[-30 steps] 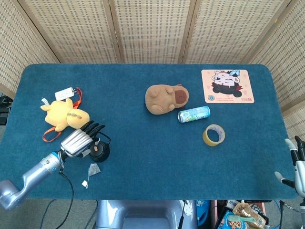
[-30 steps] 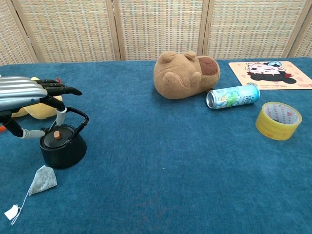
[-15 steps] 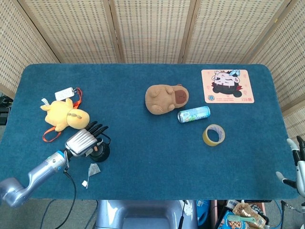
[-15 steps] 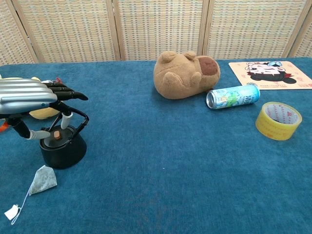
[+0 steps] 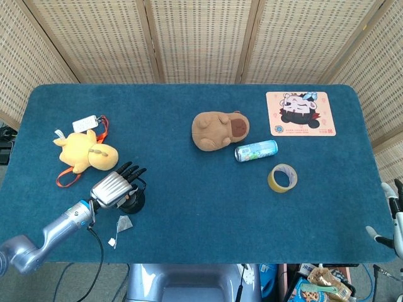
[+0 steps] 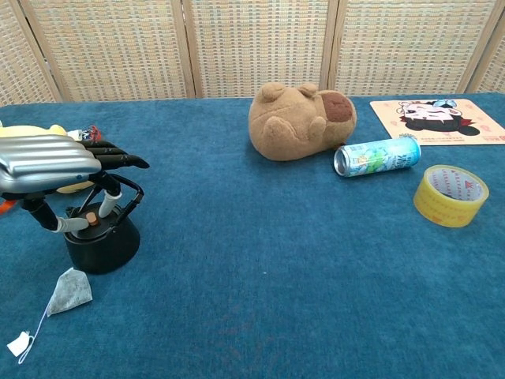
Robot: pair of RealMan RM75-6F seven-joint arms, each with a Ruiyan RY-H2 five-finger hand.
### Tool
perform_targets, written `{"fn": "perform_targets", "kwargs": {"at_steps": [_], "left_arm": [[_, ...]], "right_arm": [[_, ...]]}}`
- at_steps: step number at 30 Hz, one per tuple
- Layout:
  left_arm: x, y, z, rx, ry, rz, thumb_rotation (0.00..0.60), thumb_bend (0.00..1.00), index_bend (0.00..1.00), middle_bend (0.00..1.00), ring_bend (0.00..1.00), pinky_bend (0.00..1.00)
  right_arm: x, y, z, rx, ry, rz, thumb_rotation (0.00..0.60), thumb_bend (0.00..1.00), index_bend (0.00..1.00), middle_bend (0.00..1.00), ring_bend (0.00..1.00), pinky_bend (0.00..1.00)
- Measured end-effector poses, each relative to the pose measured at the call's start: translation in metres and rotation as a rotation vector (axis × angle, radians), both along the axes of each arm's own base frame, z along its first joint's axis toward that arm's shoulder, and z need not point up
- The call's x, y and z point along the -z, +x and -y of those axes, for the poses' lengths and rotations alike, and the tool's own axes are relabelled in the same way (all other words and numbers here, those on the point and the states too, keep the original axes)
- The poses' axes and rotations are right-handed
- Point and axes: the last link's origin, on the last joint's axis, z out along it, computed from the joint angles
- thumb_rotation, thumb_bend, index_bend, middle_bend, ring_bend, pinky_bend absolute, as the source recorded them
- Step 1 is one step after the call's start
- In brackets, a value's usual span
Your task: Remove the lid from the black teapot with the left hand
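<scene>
The black teapot [image 6: 102, 243] stands near the table's front left, its lid with a small brown knob [image 6: 92, 219] seated on it and its wire handle upright. In the head view the teapot [image 5: 133, 202] is half hidden under my left hand [image 5: 114, 187]. In the chest view that left hand [image 6: 57, 161] hovers right over the pot, fingers spread; the thumb tip [image 6: 76, 224] and one fingertip [image 6: 105, 207] flank the knob closely, without a firm pinch showing. My right hand [image 5: 393, 219] hangs off the table's front right corner, holding nothing.
A tea bag [image 6: 69, 290] lies just in front of the teapot. A yellow plush [image 5: 85, 151] sits behind the left hand. Further right are a brown plush [image 6: 300, 118], a lying can [image 6: 377, 156], a tape roll [image 6: 450, 195] and a cartoon mat [image 5: 300, 113].
The left hand has slid right and sunk lower over the teapot, bringing thumb and fingertip down beside the lid knob. The lid has not moved.
</scene>
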Motion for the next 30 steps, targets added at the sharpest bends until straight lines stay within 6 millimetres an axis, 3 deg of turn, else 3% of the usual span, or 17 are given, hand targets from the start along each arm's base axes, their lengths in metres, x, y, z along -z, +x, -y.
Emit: {"fn": "perform_targets", "kwargs": {"at_steps": [12, 22, 30], "left_arm": [[-0.003, 0.005, 0.000, 0.004, 0.012, 0.018, 0.600, 0.45, 0.55, 0.00, 0.00, 0.00], [-0.035, 0.017, 0.003, 0.019, 0.072, 0.094, 0.600, 0.45, 0.56, 0.00, 0.00, 0.00], [-0.056, -0.009, 0.010, -0.060, 0.108, 0.117, 0.600, 0.46, 0.56, 0.00, 0.00, 0.00]], "right_arm": [[-0.001, 0.000, 0.000, 0.000, -0.001, 0.003, 0.600, 0.00, 0.00, 0.00, 0.00, 0.00], [0.000, 0.001, -0.002, -0.007, 0.004, 0.005, 0.600, 0.00, 0.00, 0.00, 0.00, 0.00], [0.001, 0.003, -0.003, -0.013, 0.013, 0.006, 0.600, 0.00, 0.00, 0.00, 0.00, 0.00]]}}
